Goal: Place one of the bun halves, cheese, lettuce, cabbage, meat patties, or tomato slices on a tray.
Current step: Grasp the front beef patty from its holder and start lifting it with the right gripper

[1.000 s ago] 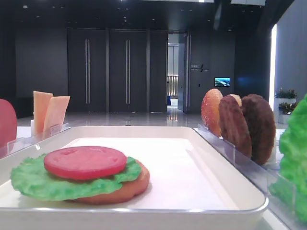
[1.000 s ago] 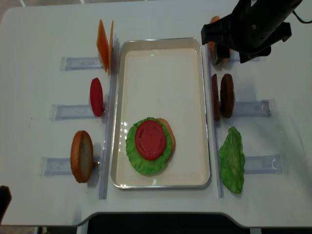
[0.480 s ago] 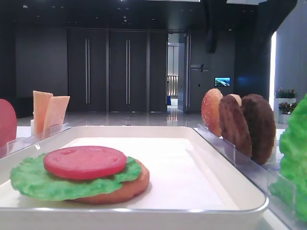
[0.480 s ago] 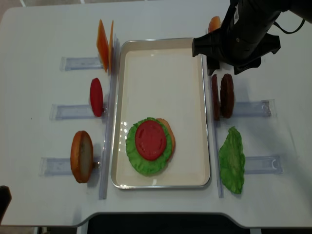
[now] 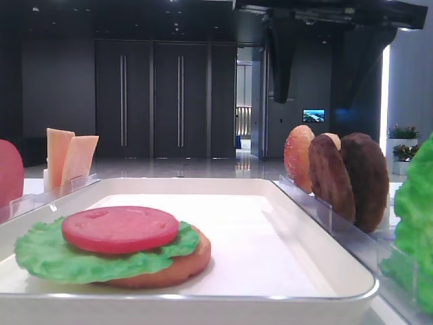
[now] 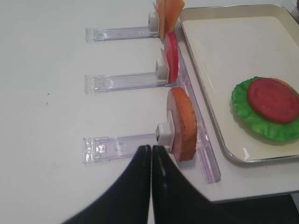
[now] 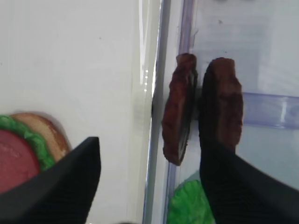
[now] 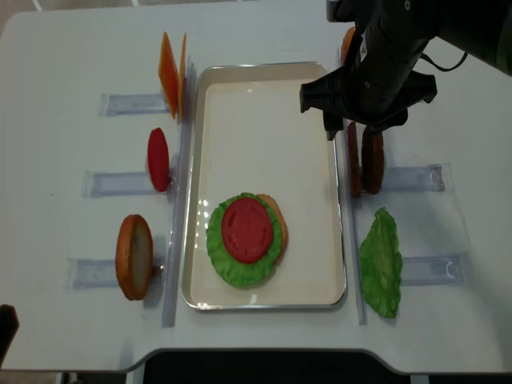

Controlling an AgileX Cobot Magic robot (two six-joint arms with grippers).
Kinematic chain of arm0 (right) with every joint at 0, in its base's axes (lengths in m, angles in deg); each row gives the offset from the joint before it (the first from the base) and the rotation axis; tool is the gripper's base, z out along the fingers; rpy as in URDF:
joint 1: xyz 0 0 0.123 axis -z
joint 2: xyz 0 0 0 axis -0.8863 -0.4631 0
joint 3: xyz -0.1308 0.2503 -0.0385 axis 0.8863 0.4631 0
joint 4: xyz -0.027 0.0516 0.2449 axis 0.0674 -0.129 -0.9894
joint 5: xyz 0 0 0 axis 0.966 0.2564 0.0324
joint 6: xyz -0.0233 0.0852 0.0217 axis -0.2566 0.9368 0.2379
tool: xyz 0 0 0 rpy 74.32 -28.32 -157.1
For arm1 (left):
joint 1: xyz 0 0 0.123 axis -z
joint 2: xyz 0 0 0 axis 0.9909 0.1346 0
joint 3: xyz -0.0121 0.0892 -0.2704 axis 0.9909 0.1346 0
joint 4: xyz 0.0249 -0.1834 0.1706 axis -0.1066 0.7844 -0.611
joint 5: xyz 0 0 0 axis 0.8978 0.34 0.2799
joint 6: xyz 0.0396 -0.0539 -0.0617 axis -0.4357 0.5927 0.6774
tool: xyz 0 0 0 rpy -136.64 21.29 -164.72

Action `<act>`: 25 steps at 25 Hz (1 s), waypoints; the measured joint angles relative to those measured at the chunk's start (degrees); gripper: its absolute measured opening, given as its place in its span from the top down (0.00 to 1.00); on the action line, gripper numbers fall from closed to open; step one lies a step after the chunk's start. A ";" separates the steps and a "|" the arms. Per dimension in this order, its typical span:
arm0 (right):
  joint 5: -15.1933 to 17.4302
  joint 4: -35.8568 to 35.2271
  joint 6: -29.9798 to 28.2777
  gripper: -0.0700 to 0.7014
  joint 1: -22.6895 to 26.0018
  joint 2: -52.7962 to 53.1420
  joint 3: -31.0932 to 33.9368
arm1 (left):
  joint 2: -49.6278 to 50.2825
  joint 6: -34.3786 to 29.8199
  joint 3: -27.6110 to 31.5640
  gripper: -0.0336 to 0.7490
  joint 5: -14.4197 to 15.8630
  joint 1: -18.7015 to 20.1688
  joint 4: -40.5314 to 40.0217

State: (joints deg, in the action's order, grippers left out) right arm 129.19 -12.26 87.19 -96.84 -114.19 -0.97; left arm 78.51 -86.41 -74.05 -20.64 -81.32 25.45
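My right gripper [image 8: 352,128] [image 7: 152,149] hangs open over two dark meat patties [image 8: 362,164] [image 7: 180,121] that stand on edge in a clear rack just right of the white tray [image 8: 264,120] [image 7: 70,56]. One finger is on the tray side and the other on the outer patty's side, with nothing held. On the tray a tomato slice [image 8: 246,230] lies on lettuce [image 8: 220,264] over a bun half [image 8: 277,218]. My left gripper [image 6: 152,149] is shut and empty, near a bun half [image 6: 183,123] standing in its rack. Cabbage is out of view.
Left of the tray, racks hold cheese [image 8: 170,72], a tomato slice [image 8: 158,158] and a bun half [image 8: 134,256]. Right of it stand a bun half [image 8: 349,40] at the back and a lettuce leaf [image 8: 381,262] at the front. Clear rack rails [image 8: 416,176] stick outward.
My right arm has come forward and left from the back-right bun half to over the meat patties, jaws still open. The left gripper has stayed put.
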 joint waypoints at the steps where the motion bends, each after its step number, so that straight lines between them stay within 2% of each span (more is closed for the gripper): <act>1: -0.04 0.00 0.00 0.34 -0.05 -0.35 0.00 | 0.00 0.00 0.00 0.96 0.00 0.00 0.00; 25: -1.04 2.42 -0.11 0.36 -0.21 -4.70 0.00 | 0.00 0.00 0.00 0.96 0.00 0.00 0.00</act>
State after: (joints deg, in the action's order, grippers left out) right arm 128.14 -9.84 87.08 -97.05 -118.89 -0.97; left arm 78.51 -86.41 -74.05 -20.64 -81.32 25.45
